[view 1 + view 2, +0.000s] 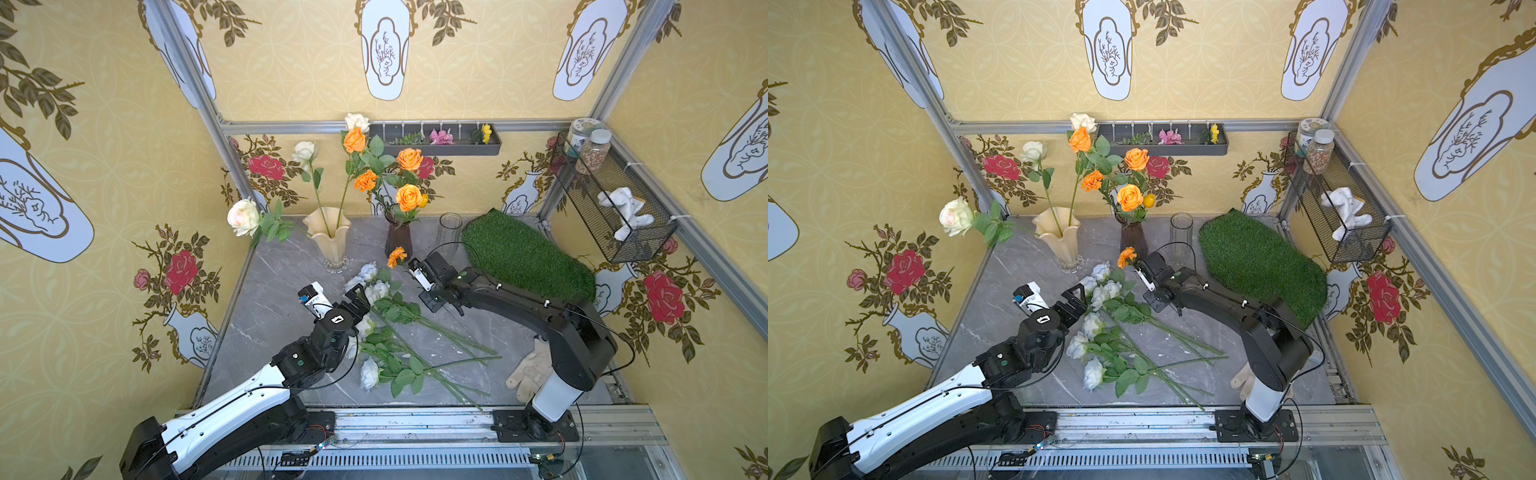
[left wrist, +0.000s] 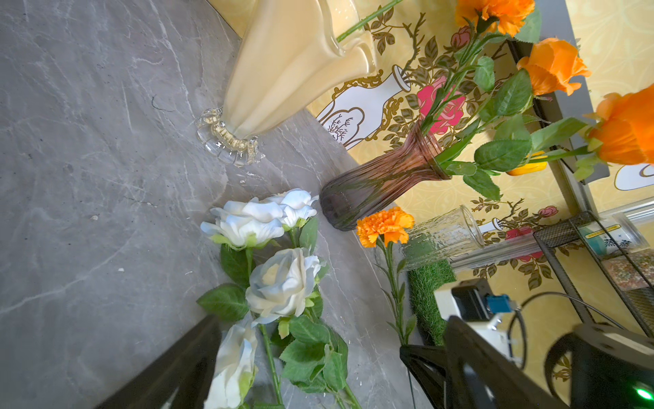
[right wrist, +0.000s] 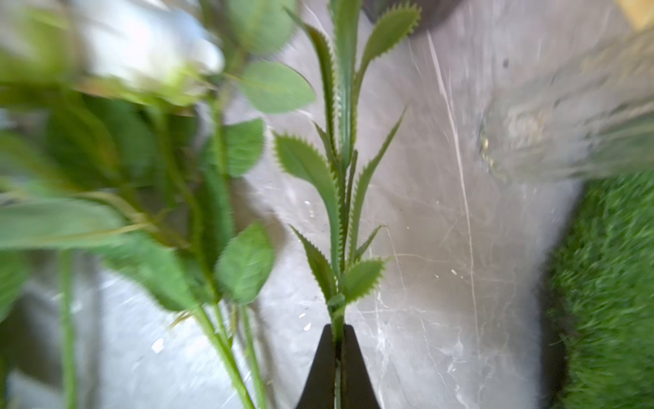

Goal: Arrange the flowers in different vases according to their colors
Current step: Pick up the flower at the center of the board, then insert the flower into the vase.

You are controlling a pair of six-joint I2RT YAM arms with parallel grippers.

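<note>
My right gripper is shut on the green stem of an orange marigold, just in front of the dark purple vase. That vase holds several orange flowers. The cream-yellow vase holds cream-white roses. The clear glass vase stands with nothing in it. Several pale white roses lie on the table. My left gripper hangs open over their heads.
A green grass mat lies at the back right, under the right arm. A wire basket hangs on the right wall and a grey tray on the back wall. A glove lies by the right arm's base.
</note>
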